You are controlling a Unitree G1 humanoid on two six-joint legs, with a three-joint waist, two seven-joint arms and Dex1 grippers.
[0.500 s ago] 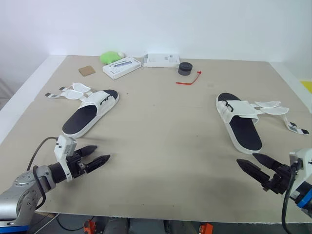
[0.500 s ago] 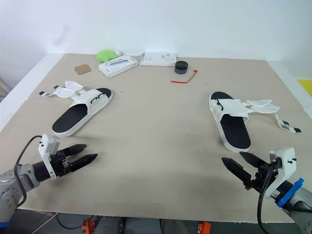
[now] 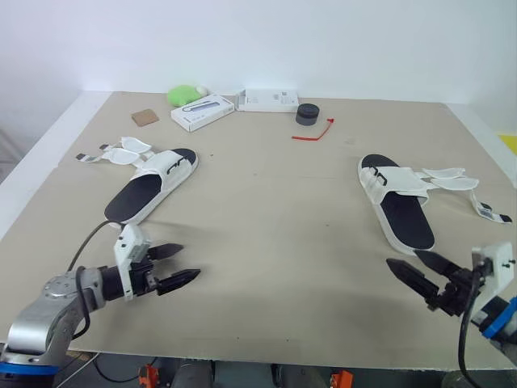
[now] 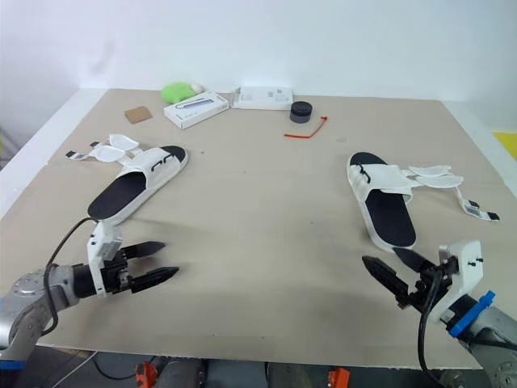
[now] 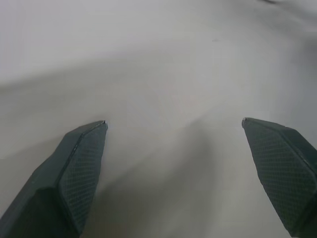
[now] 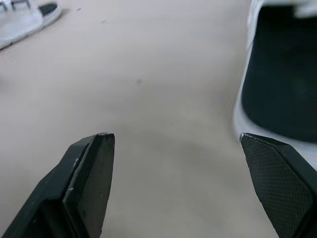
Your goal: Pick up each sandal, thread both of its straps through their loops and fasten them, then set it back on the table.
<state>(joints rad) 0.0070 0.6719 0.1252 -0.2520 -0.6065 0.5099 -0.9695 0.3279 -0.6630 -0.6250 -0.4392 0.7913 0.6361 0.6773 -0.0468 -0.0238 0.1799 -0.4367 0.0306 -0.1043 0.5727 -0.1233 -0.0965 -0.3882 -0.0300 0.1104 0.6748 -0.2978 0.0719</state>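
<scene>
Reach: right sandal (image 3: 400, 202) lay just ahead of right gripper (image 3: 402, 259), heel nearest; left sandal (image 3: 153, 184) sat farther from left gripper (image 3: 191, 260).
Axis: toe pointed away.
Fingers: both pairs were spread, empty.

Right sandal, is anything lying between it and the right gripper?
Nothing visible does. Only bare table separates the right gripper, jaws open, from the near end of the right sandal. Its loose straps trail off to the robot's right.
</scene>
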